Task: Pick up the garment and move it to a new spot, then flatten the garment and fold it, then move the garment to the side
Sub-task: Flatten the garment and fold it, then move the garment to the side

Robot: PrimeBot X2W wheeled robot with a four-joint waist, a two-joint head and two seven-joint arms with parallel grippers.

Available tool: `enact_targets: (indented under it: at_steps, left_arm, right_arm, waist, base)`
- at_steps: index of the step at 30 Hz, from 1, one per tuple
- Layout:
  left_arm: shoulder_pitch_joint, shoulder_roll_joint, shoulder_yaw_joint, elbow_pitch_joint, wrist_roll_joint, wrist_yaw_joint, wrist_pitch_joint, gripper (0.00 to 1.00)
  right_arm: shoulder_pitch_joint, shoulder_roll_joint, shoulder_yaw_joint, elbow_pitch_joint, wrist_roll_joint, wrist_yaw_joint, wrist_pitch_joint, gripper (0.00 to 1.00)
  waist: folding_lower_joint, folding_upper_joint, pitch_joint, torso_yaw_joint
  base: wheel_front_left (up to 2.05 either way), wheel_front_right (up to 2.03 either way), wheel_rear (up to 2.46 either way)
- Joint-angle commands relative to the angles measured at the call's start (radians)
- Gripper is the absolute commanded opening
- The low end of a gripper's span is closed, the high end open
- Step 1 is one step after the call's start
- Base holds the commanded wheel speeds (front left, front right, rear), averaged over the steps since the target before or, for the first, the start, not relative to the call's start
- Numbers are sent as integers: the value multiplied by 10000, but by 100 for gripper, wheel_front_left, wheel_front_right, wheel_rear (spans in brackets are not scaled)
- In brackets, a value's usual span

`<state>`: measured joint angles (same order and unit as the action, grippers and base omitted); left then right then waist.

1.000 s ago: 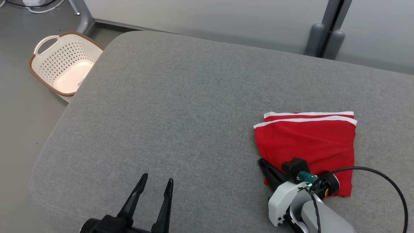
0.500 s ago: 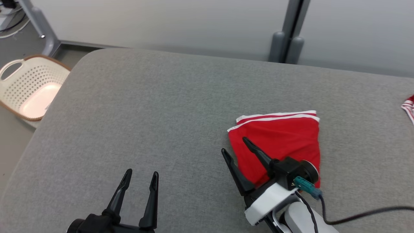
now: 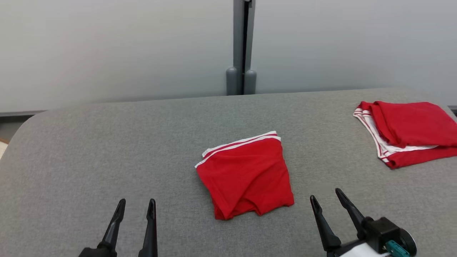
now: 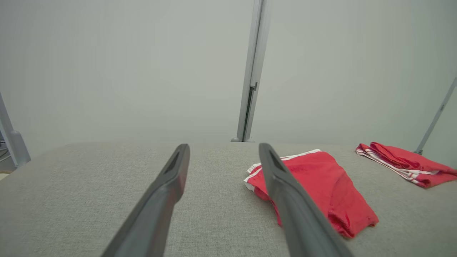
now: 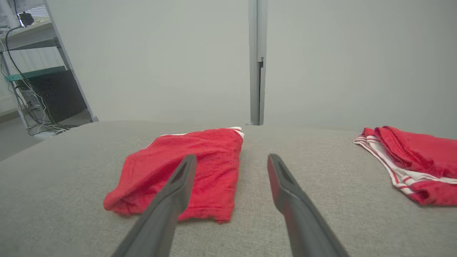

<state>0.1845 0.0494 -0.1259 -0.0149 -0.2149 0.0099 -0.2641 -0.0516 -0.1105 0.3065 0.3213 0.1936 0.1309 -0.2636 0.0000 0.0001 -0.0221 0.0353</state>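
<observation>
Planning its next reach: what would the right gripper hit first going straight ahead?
Likely nothing close: the right gripper points along bare cushion just right of the folded garment, toward the grey post; height unclear.

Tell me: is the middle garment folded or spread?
Folded. The middle garment lies as a compact square, its white-trimmed edges stacked in two layers.

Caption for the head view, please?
Folded red garment on grey cushion, open left hand and right hand clear of it; second garment far right.
</observation>
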Motion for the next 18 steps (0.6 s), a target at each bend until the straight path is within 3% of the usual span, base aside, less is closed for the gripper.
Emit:
enact_targets:
  at_steps: [1,11,18]
  left_arm:
    - [211,30,74,64,86,33,1,100]
    - [974,32,198,578,436,340,1,100]
    - [1039,32,130,685,514,512,1,100]
  right_arm:
    - [274,-83,-98,-7,39,-5,-9,100]
    - [1546,-136,-328,-514,437,-5,-9,100]
    - [1511,-34,-272,-497,446,-5,-9,100]
  waist:
    - [0,-1,-364,-414]
    - [0,-1,-736,-722]
    - [0,-1,-809,-686]
  base:
    - [0,0,0]
    - [0,0,0]
    - [0,0,0]
